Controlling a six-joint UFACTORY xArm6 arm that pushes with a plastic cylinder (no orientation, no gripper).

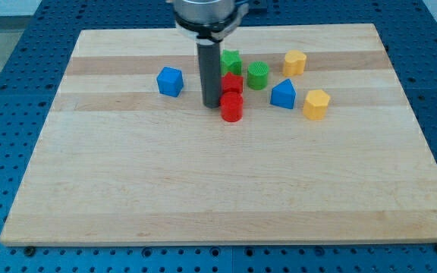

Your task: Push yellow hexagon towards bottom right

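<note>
The yellow hexagon (pixel 316 104) lies on the wooden board (pixel 218 189) at the lower right of the block group. My tip (pixel 211 105) is down on the board well to the hexagon's left, right beside a red cylinder (pixel 231 108) and a red block (pixel 233 83). A blue triangular block (pixel 283 94) lies between those red blocks and the hexagon. The tip is apart from the hexagon.
A second yellow block (pixel 294 62) lies above and left of the hexagon. A green cylinder (pixel 258 74) and a green star-like block (pixel 232 60) sit near the view's top. A blue cube (pixel 170 81) lies left of the rod.
</note>
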